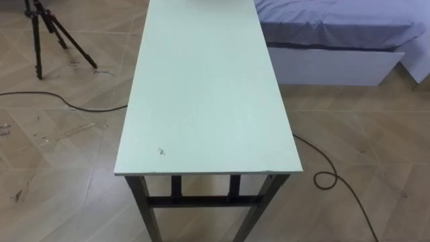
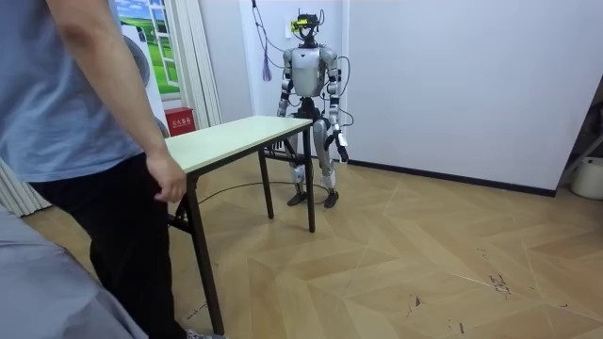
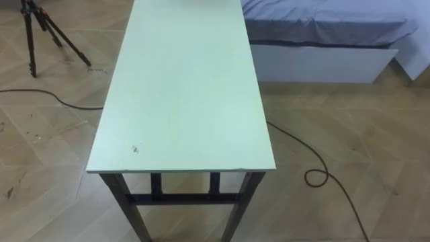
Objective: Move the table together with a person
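The wooden floor (image 2: 424,245) is the biggest thing here, and the long table (image 1: 201,87) stands on it with all its legs down. The table has a pale green top and dark legs. It runs straight away from the robot, with its short end just under the robot's head.

A bed (image 1: 336,27) is next to the table on the robot's right. A person (image 2: 85,113) stands at the other end, and the person's hand (image 2: 168,181) I can see hangs beside that end of the table.

The robot stands at its own end with its arms down. A tripod (image 1: 47,30) is off to its left. A dark cable (image 1: 329,178) loops over the floor by the table's right leg.

The left hand (image 2: 341,151) hangs by the robot's side and holds nothing I can see. It is too small to tell if it is open or shut. The right hand is down behind the table's corner, and I cannot tell about it either.

I think the lift has not begun. If the person lifts now, only one end goes up, so the table could tip or drag. The robot could trip on the cable when it walks. The table could also bump the bed, because the two are so close.
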